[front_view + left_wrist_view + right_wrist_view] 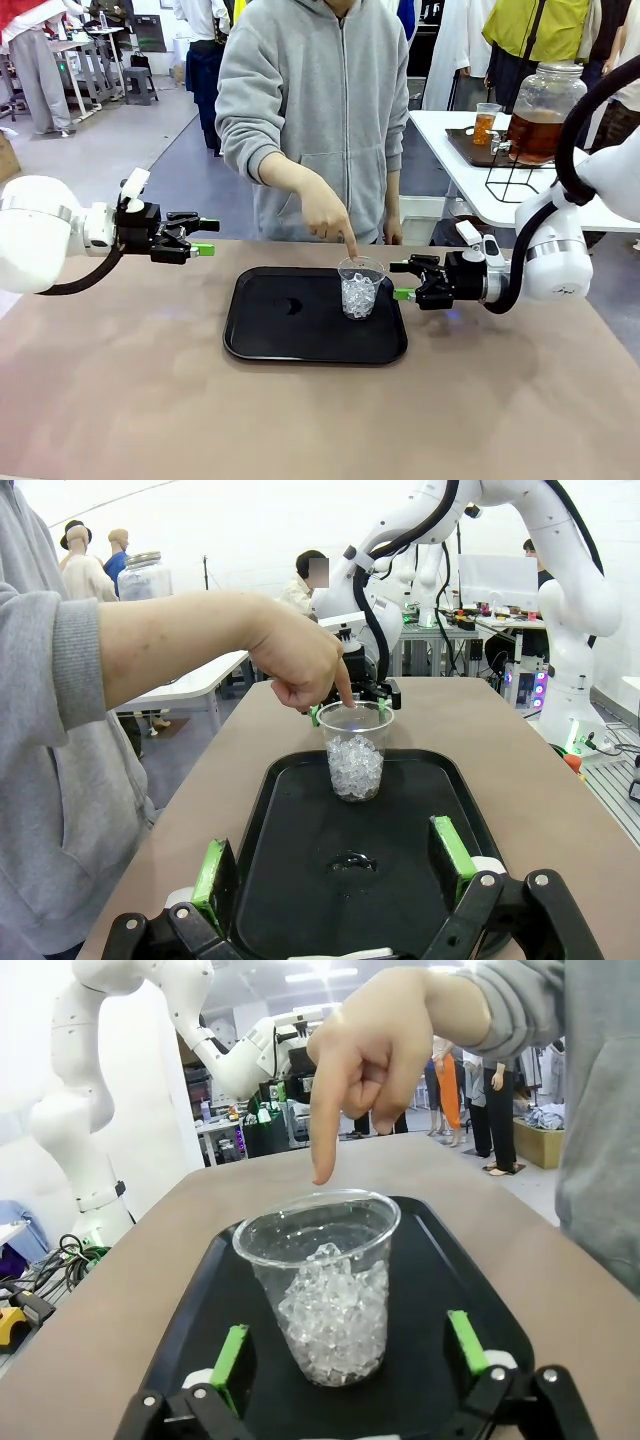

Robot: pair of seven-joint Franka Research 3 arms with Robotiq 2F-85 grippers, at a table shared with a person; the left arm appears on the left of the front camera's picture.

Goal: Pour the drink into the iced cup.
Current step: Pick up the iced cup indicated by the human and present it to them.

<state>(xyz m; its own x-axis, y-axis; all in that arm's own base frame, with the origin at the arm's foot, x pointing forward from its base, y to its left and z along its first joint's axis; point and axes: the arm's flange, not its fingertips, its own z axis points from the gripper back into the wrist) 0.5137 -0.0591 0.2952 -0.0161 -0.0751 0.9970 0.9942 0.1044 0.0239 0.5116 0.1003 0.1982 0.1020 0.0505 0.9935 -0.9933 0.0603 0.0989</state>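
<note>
**Front view.** A black tray lies on a brown table. A clear cup, about half full of ice, stands upright on the tray's right part, toward its far edge. A person in a grey hoodie stands past the tray's far edge. One hand hangs over that edge, index finger pointing down with its tip at the cup's far rim; whether it touches cannot be told.

The left gripper hovers off the tray's left side, above the table. Its jaws are spread wide and empty, and its fingers are level and aimed toward the tray. The right gripper hovers just off the tray's right edge, jaws likewise wide and empty, apart from the cup.

The drink, an amber-brown liquid, fills about the lower half of a round glass jar with a spigot. The jar stands on a white side table, well beyond the tray's far right corner.

**Left wrist view.** The left gripper's green pads stand wide apart over the tray's near end, with nothing between them. A small glossy spot lies near the tray's middle. The cup stands farther along the tray, and the right gripper shows past the tray's far edge.

**Right wrist view.** The cup stands on the tray close ahead, in line with the gap between the right gripper's spread pads, which do not touch it. The fingertip points down just above the cup's far rim.
</note>
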